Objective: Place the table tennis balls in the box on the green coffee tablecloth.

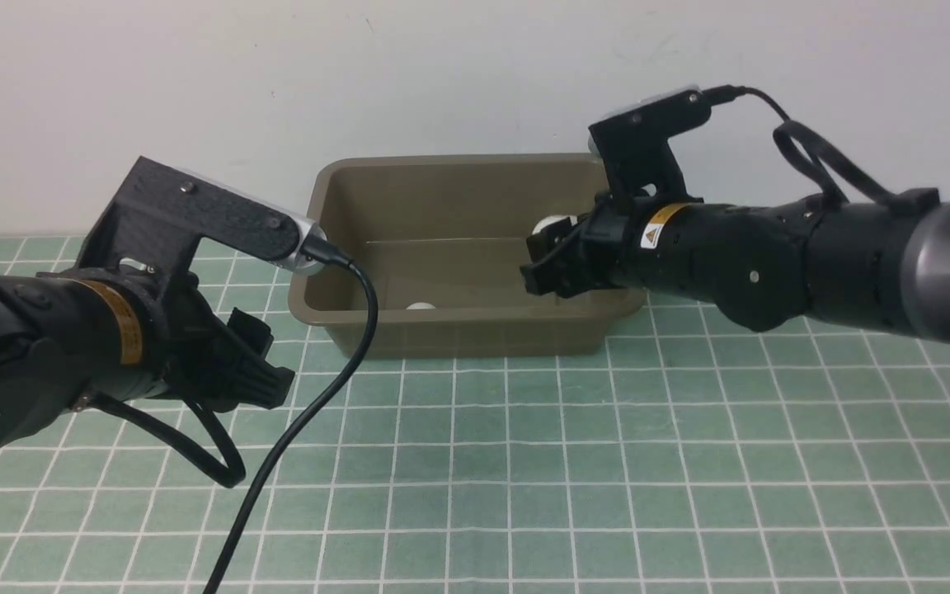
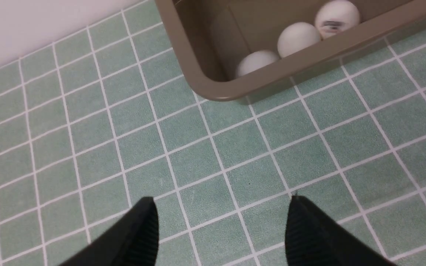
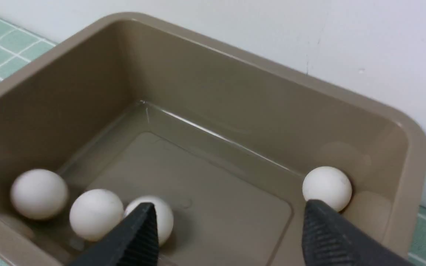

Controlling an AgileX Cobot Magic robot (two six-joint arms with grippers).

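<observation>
Right claw: spread wide, holding nothing, above the box.
Balls: three in a row beside one fingertip, inside the box.
Fourth ball: near the other fingertip.
Left claw: wide open, empty, over the cloth, with the box corner ahead.
</observation>
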